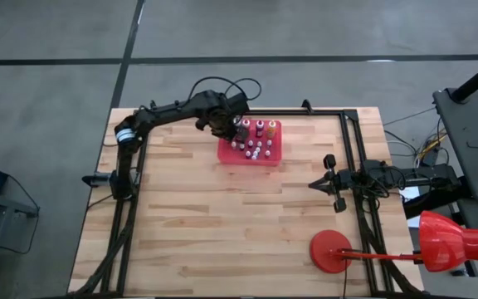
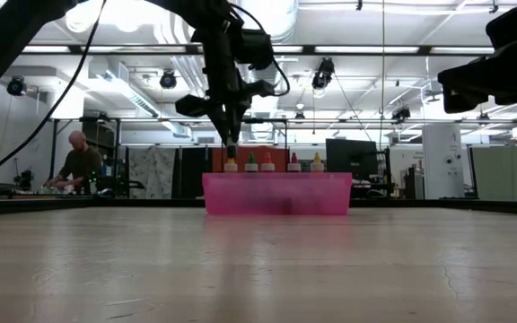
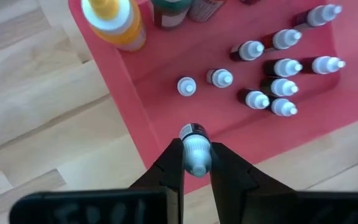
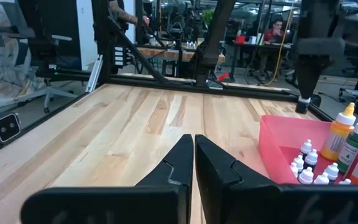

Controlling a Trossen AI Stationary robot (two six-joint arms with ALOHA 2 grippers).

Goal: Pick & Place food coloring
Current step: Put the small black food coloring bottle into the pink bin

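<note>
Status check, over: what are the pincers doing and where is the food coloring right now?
Left pincer shut on small bottle above red tray edge. Right pincer shut, idle at table's right. Path clear.

Black left gripper (image 3: 197, 163), pinching a tiny bottle (image 3: 195, 148) with a white cap and dark body. Beyond the fingers (image 3: 173, 167), a red-pink tray (image 3: 143, 87). Inside, small white-capped dark bottles (image 3: 282, 67), an orange bottle (image 3: 115, 22) with a yellow cap, one green, one red. Under all, a pale wood table (image 3: 36, 112) in light and tan strips. Black right gripper (image 4: 194, 163) too.
</note>
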